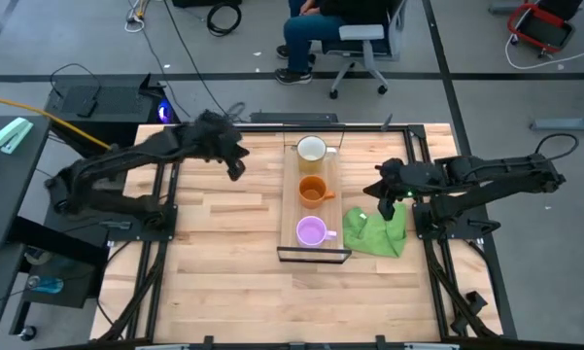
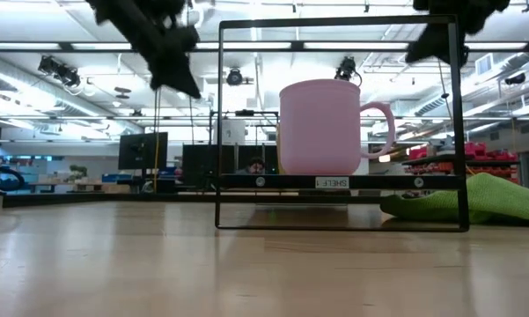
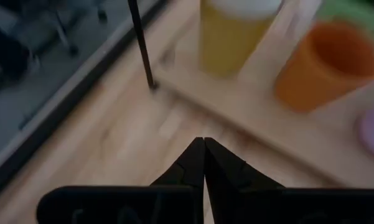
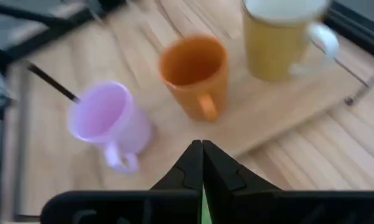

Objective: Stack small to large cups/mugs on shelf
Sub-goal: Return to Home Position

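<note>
Left gripper: fingers pressed together with no gap in the left wrist view; it holds nothing and touches nothing. It hangs above the table, left of the shelf's far end and apart from it.
Right gripper: fingers likewise meet tip to tip and are empty. It hangs clear of the surface just right of the shelf, over the edge of the green cloth.
Shelf: a light-wood plank lying lengthwise in the middle of the table, with its black frame at the near end.
Purple mug: upright on the shelf, next to the black frame.
Orange mug: upright at the middle of the shelf, apart from its neighbours.
Yellow mug: upright at the far end of the shelf, white inside. All three handles point toward the right arm.
Green cloth: crumpled on the table, against the shelf's right side.
Table: wooden planks.
Room: grey floor with cables; a person sits on an office chair beyond the table.
</note>
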`<act>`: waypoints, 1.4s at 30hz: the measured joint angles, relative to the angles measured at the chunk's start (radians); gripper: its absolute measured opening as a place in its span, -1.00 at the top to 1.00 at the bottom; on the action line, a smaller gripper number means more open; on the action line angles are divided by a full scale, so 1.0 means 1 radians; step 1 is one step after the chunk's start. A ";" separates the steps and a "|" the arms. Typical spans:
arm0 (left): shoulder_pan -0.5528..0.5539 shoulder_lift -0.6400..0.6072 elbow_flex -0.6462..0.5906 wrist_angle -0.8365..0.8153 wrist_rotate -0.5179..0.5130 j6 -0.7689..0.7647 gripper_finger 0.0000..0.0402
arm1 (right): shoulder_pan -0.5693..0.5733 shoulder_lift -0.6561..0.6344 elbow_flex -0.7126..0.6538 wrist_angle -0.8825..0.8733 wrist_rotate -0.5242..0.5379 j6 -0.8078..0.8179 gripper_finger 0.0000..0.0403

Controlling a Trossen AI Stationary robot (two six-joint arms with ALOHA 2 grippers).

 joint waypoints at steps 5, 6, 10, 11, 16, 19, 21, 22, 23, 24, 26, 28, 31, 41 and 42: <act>0.000 -0.168 0.000 0.015 0.000 0.013 0.88 | 0.040 -0.014 0.081 0.036 0.000 -0.033 0.94; 0.000 -0.199 0.000 0.015 0.000 0.019 0.87 | 0.046 -0.014 0.103 0.037 0.000 -0.052 0.94; -0.004 -0.310 0.000 0.013 0.000 0.021 0.87 | 0.061 -0.014 0.203 0.022 -0.008 -0.126 0.94; -0.007 -0.333 0.000 0.014 0.000 0.012 0.88 | 0.060 -0.014 0.228 0.020 -0.008 -0.138 0.94; -0.016 -0.421 0.000 -0.013 0.001 0.005 0.92 | 0.060 -0.014 0.303 0.015 -0.008 -0.145 0.93; -0.015 -0.457 0.000 -0.044 0.000 -0.029 0.91 | 0.060 -0.013 0.318 0.018 -0.025 -0.164 0.93; -0.015 -0.474 0.001 -0.045 0.001 -0.033 0.89 | 0.060 -0.016 0.318 0.030 -0.034 -0.165 0.93; -0.015 -0.481 0.001 -0.053 0.001 -0.024 0.89 | 0.060 -0.017 0.314 0.041 -0.039 -0.161 0.93; -0.015 -0.487 0.001 -0.061 0.001 -0.020 0.88 | 0.060 -0.019 0.305 0.064 -0.057 -0.159 0.94; -0.016 -0.492 0.001 -0.062 0.003 -0.023 0.87 | 0.060 -0.023 0.290 0.097 -0.085 -0.161 0.94; -0.022 -0.499 -0.002 -0.070 0.040 -0.041 0.86 | 0.074 -0.031 0.242 0.197 -0.156 -0.175 0.94; -0.038 -0.518 -0.038 -0.048 0.101 -0.048 0.86 | 0.097 -0.044 0.170 0.338 -0.242 -0.208 0.94; -0.069 -0.570 -0.161 0.061 0.160 -0.066 0.87 | 0.138 -0.082 0.041 0.549 -0.348 -0.236 0.93; -0.086 -0.793 -0.433 0.346 0.197 -0.111 0.89 | 0.193 -0.251 -0.226 0.923 -0.457 -0.246 0.94; -0.086 -0.817 -0.451 0.351 0.197 -0.111 0.88 | 0.197 -0.274 -0.246 0.949 -0.463 -0.252 0.94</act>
